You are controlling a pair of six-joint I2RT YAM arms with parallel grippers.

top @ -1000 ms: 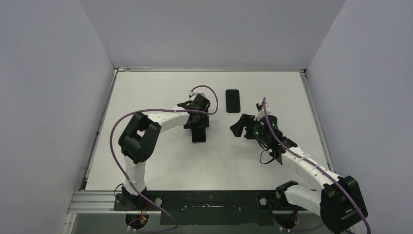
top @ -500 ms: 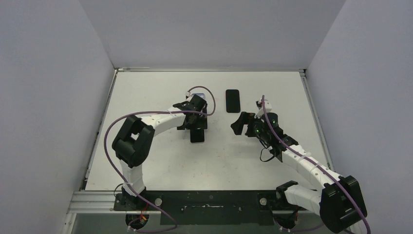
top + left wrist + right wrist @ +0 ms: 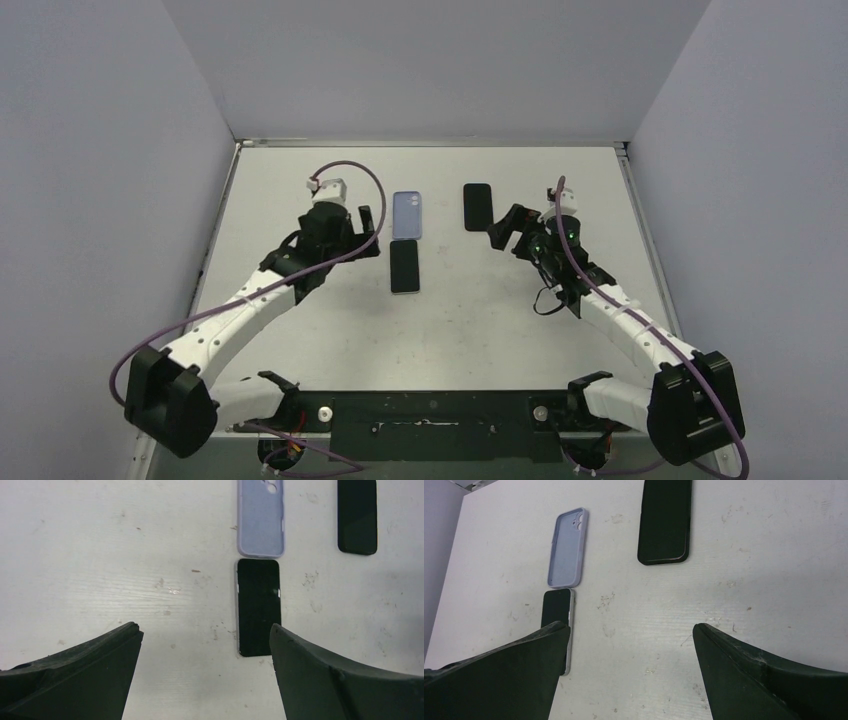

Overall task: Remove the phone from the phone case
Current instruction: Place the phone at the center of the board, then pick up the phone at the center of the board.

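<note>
The phone (image 3: 258,605) is out of its case and lies flat, dark screen up, near the middle of the white worktop (image 3: 480,340). The lilac phone case (image 3: 261,517) lies hollow side up with nothing in it, just beyond the phone's far end. The two are lined up end to end, with hardly a gap between them. A second black phone (image 3: 357,515) lies flat to the right of the case, apart from both.

The left tool (image 3: 204,630) hangs over the worktop left of the phone. Its jaws are spread wide and grip nothing; in the left wrist view, the phone's near end shows just inside the right finger. The right tool (image 3: 630,626) hovers on the other side, near the second black phone. It is also fully open, with only bare worktop between its fingers. Neither tool touches the phone or the case.
</note>
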